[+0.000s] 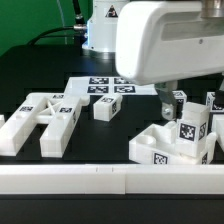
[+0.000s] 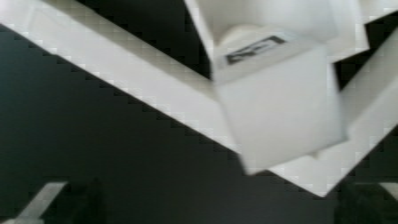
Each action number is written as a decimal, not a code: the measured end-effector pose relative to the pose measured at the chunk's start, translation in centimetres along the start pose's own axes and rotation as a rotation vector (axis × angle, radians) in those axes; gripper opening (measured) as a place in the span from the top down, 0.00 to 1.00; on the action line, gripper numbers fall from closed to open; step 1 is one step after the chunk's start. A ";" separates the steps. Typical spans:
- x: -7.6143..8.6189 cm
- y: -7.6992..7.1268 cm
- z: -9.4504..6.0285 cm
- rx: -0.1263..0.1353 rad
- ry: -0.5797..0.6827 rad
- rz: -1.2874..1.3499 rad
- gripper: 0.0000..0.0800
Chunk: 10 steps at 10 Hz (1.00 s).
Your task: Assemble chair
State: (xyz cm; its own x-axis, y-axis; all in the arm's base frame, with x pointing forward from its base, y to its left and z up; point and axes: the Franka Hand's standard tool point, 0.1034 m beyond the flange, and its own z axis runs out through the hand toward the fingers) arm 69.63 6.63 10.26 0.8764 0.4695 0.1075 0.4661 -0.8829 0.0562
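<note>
chair parts are blocky, angular, smooth white plastic.

Seemingly a robotics lab: a black-topped desk carries a thin flat white marker board at twelve o'clock and tag-marked chunky white plastic chair pieces at nine, beneath a bulky white robot arm.

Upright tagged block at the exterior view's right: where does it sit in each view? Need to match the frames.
Exterior view: the upright tagged block is at the exterior view's right, rising from the low white chair piece; whether it stands on it or just behind it I cannot tell.
Wrist view: likely the same block, filling the middle, tag aslant at its upper end.
Shared landmark: the low white chair piece, lying on the dark table in both views.
</note>
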 end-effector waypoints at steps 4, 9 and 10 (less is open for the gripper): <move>-0.1 -0.5 0.4 -0.002 0.007 0.020 0.19; -1.8 -2.1 1.6 -0.004 0.017 -0.004 0.19; -2.1 -2.2 1.9 -0.006 0.017 -0.003 0.19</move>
State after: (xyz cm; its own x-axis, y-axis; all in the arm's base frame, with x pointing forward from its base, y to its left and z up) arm 66.98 7.52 8.01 0.8728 0.4721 0.1239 0.4680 -0.8815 0.0621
